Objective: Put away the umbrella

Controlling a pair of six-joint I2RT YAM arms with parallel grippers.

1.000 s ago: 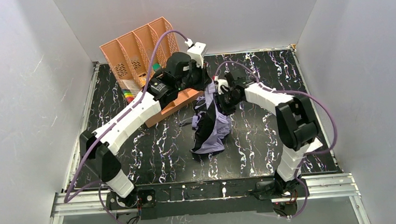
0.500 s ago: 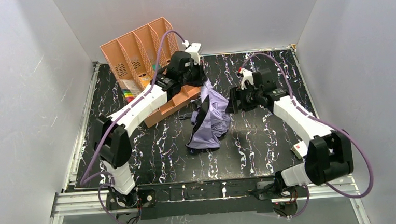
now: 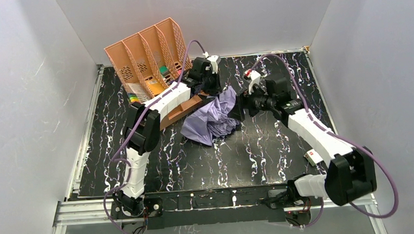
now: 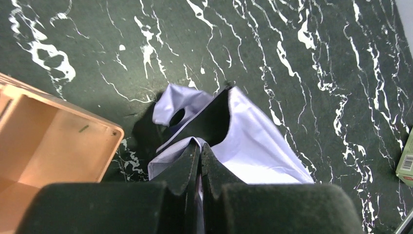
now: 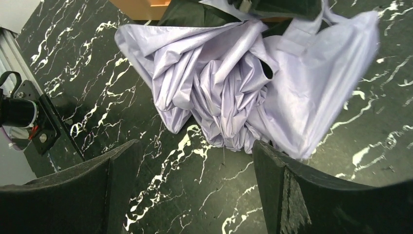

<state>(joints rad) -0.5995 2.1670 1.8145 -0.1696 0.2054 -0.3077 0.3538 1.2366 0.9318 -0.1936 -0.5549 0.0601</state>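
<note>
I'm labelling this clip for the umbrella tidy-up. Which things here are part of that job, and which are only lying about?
Part of the job:
- pale lavender fabric umbrella
- left gripper, shut on its fabric
- right gripper, open, facing it

Lying about:
- peach plastic file organiser
- small white card with a red mark
- small green item in the organiser

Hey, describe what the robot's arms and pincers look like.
Both the left arm and right arm have white shells with black joints, and a purple cable loops along each. The left pincer and right pincer have broad, matte black fingers.
</note>
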